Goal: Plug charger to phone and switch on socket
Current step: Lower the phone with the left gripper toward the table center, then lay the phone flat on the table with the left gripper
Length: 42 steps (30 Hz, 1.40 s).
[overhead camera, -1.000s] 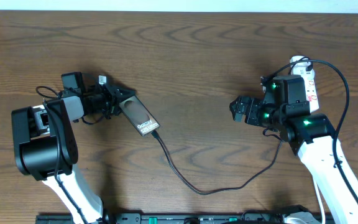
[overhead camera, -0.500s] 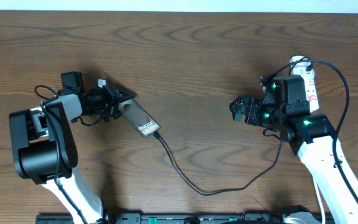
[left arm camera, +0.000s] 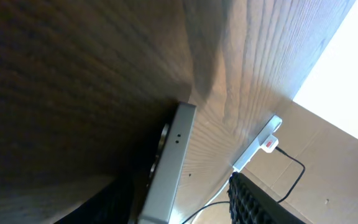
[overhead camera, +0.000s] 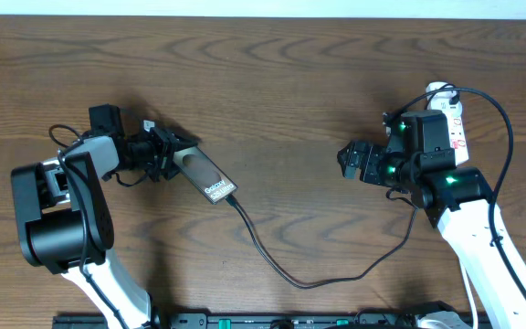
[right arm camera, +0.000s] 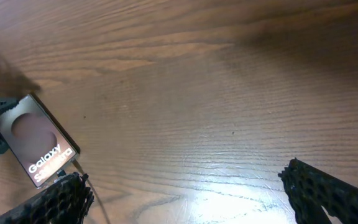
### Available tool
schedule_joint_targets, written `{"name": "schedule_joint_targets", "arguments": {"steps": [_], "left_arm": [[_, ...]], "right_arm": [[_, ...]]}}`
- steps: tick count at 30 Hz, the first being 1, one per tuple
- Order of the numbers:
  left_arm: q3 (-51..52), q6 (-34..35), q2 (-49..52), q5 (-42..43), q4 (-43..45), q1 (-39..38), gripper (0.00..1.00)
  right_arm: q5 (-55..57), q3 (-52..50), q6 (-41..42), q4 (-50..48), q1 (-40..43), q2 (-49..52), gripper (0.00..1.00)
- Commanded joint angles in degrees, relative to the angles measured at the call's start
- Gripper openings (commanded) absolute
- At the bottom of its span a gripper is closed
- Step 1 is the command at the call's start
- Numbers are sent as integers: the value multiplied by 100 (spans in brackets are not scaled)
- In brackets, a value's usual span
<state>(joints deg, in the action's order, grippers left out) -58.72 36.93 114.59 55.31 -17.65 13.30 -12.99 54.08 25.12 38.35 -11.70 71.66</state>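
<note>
The phone (overhead camera: 206,176) lies flat on the table, dark with white Galaxy lettering; the right wrist view shows the phone (right arm camera: 36,140) at far left. The charger (overhead camera: 272,265) loops from its lettered end towards the right arm, and its plug tip (right arm camera: 75,164) meets the phone's edge. My left gripper (overhead camera: 172,152) straddles the phone's far end; in its wrist view the phone's grey edge (left arm camera: 169,168) sits between the fingers, with a gap to the right finger (left arm camera: 253,202). My right gripper (overhead camera: 348,163) stands wide open over bare wood. The white socket (overhead camera: 452,114) lies behind the right arm.
The socket (left arm camera: 257,146) with a red mark and a black cable (left arm camera: 294,177) show far off in the left wrist view. A pale wall edge runs along the table's back. Black robot cables hang by both arms.
The left gripper's jaws have spread wider around the phone's end and the arm has edged slightly left. The phone and charger have shifted slightly right and towards the front; the right arm stays put.
</note>
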Motion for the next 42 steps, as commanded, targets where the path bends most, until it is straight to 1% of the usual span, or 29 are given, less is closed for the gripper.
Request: {"name": "schedule_joint_targets", "arguments": {"steps": [1, 5, 9, 15, 42], "left_arm": [[450, -262, 575, -1897, -332, 24, 54], [450, -396, 575, -1923, -487, 24, 57], [450, -396, 575, -2164, -614, 24, 58], [450, -398, 575, -2179, -675, 24, 60], [450, -437, 575, -2197, -1060, 24, 60]], "right_arm": [[61, 46, -74, 2, -7, 26, 99], [57, 46, -74, 4, -7, 26, 99], [44, 46, -74, 4, -7, 26, 99], [42, 46, -74, 4, -7, 26, 99], [42, 46, -74, 44, -7, 26, 99]]}}
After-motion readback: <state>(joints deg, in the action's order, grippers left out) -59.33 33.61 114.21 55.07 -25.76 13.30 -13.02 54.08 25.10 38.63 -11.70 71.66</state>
